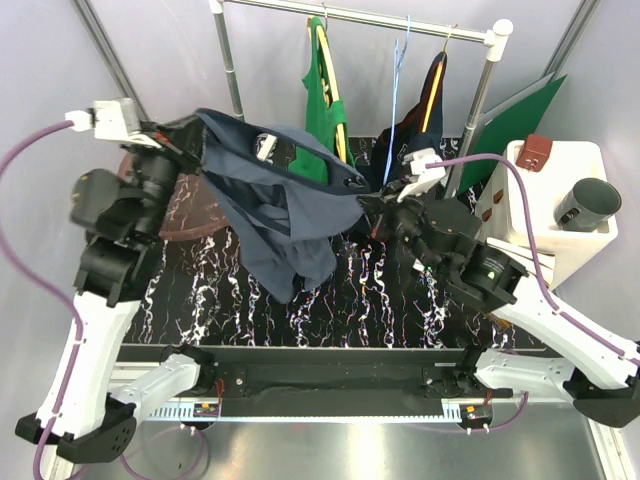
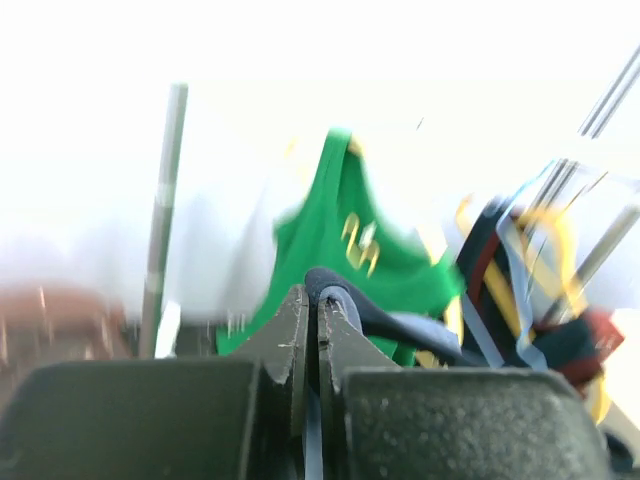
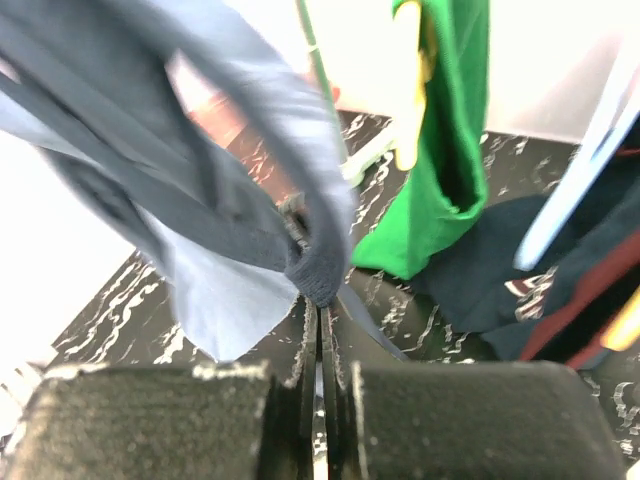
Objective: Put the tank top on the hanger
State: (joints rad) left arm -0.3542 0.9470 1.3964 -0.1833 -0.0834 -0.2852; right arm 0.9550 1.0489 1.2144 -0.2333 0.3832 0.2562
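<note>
Left gripper [image 2: 313,300] and right gripper [image 3: 318,312] each clamp the tank top [image 1: 290,215], spread mid-frame. Hanger [image 1: 401,60] hangs from rail [image 1: 380,18], upper centre.

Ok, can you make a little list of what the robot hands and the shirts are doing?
held item: slate blue-grey sleeveless fabric tank top, hanging between both grippers
left gripper: shut on one edge of it
right gripper: shut on the other edge
thin light-blue wire hanger: on the metal rail, bare
neighbours on rail: bright green tank top, dark navy top
</note>
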